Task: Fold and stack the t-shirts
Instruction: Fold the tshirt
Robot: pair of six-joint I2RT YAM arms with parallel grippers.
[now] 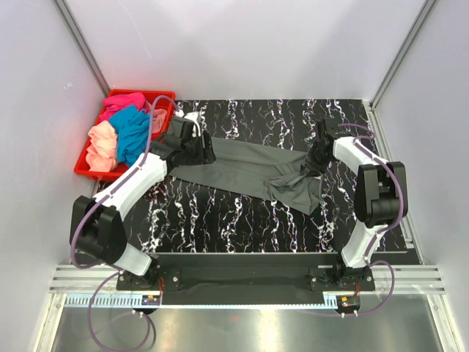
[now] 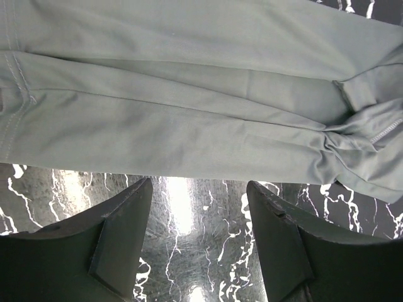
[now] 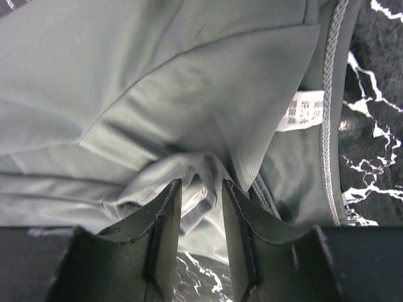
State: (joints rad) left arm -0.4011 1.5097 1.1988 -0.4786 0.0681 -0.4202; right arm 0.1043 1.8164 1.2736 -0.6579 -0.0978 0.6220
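Observation:
A plain dark grey t-shirt (image 1: 249, 165) lies stretched and creased across the black marbled table (image 1: 220, 220), bunched at its right end. My left gripper (image 1: 203, 152) is at the shirt's left end. In the left wrist view it (image 2: 198, 182) is open and empty over bare table, with the shirt's edge (image 2: 189, 94) just past the fingertips. My right gripper (image 1: 316, 159) is at the bunched right end. In the right wrist view it (image 3: 201, 184) stands narrowly open round a loose fold of the shirt (image 3: 157, 75), near the white neck tag (image 3: 299, 110).
A red plastic crate (image 1: 163, 94) stands at the table's back left corner, holding a magenta-pink shirt (image 1: 123, 103), a teal-blue shirt (image 1: 134, 132) and a peach shirt (image 1: 102, 143). White walls enclose the table at the back and both sides.

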